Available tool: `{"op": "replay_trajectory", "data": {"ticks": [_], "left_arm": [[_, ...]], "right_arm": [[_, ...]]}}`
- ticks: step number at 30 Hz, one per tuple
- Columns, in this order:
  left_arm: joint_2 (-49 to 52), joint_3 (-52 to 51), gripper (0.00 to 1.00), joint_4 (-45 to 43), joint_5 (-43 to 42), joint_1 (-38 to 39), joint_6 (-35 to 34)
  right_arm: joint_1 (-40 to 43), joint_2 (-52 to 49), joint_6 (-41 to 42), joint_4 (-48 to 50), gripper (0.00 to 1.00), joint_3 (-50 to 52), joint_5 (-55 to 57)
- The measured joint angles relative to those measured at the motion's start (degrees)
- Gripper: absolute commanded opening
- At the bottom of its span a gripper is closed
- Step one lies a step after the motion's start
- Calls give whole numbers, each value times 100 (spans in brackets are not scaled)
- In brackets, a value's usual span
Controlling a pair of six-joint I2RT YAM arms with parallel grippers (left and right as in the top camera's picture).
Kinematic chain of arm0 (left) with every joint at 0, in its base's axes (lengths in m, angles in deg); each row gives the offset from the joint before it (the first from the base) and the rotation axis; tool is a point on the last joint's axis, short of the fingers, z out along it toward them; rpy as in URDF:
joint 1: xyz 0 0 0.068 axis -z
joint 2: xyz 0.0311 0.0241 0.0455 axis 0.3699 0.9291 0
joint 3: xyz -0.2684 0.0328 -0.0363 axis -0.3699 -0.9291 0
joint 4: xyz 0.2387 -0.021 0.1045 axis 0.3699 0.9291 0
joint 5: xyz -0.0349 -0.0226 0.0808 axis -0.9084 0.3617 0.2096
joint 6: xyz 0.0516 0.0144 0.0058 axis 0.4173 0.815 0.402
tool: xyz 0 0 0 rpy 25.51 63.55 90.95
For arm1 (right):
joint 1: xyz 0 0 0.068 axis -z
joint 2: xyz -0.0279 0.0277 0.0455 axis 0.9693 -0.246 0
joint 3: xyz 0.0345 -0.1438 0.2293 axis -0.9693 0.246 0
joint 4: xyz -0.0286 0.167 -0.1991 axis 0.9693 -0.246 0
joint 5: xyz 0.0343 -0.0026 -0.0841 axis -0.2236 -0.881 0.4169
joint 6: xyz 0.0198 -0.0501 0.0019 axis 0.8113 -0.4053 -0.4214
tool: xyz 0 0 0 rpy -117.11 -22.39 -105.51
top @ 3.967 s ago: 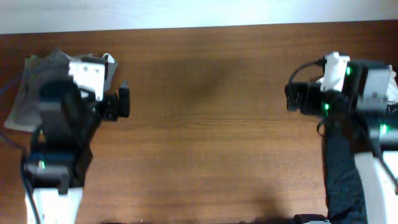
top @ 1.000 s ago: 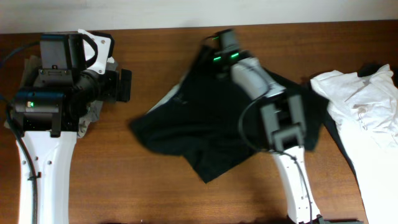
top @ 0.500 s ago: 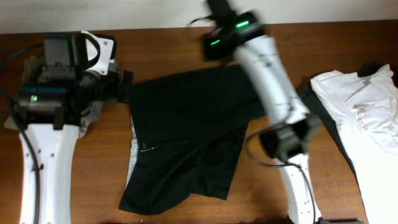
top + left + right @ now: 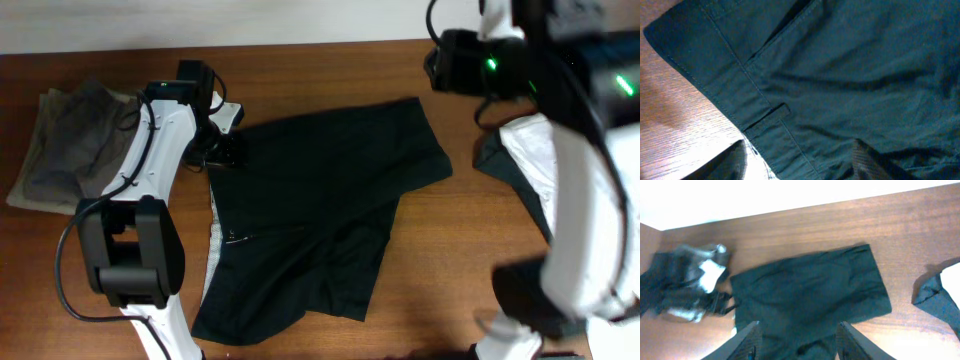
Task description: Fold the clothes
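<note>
At the far left of the table [image 4: 330, 75] the grey-khaki shorts [image 4: 70, 145] lay in a loose heap, touched by nothing. Just to their right the left gripper [image 4: 224, 150] sat low over the far corner of the black shorts [image 4: 320, 215]. In its wrist view the fingers [image 4: 735, 161] stood apart on either side of the waistband near a belt loop [image 4: 767, 117], and the cloth under them lay flat, so I judged nothing was pinched. The black shorts were spread in the middle of the table. Their waistband ran along the left edge, from far to near, and both legs pointed right. The left arm was therefore plainly the nearer one, with the band's length running away from its jaws toward the table's near side. The right gripper [image 4: 800, 342] hung high above the far right of the table, its fingers [image 4: 746, 339] parted and empty, well clear of the cloth. Below it lay the white shirt [image 4: 528, 148], partly hidden by that arm.
</note>
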Motion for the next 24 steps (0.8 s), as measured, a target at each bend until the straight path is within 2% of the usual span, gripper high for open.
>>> {"op": "replay_trajectory", "data": {"ticks": [3, 5, 6, 7, 10, 12, 15, 18, 19, 22, 24], "left_arm": [[0, 0, 79, 72, -15, 0, 13], [0, 0, 85, 199, -24, 0, 15], [0, 4, 85, 201, -26, 0, 15], [0, 7, 85, 197, -37, 0, 24], [0, 164, 85, 352, -131, 0, 15], [0, 417, 86, 570, -177, 0, 15], [-28, 726, 86, 667, -208, 0, 13], [-153, 754, 87, 671, -208, 0, 15], [-162, 754, 87, 673, -208, 0, 15], [-164, 754, 87, 669, -208, 0, 13], [-164, 754, 87, 671, -208, 0, 13]], "right_arm": [[-629, 1287, 404, -2, 66, 1373, 396], [-911, 1993, 1005, 81, 71, 2804, 896], [-903, 2347, 1320, 168, 72, 4310, 1211], [-901, 2356, 1408, 240, 72, 4924, 1268], [-901, 2114, 1298, 1932, 53, 7228, 984], [-892, 1709, 1274, 3158, 50, 8529, 619], [-754, 1325, 1261, 3849, 44, 9132, 393], [-525, 855, 1226, 4341, 43, 9156, 286], [-498, 697, 1191, 4483, 38, 9154, 254], [-459, 74, 719, 4940, 7, 9162, -140], [-428, 79, 527, 4870, 4, 9160, -160]]}}
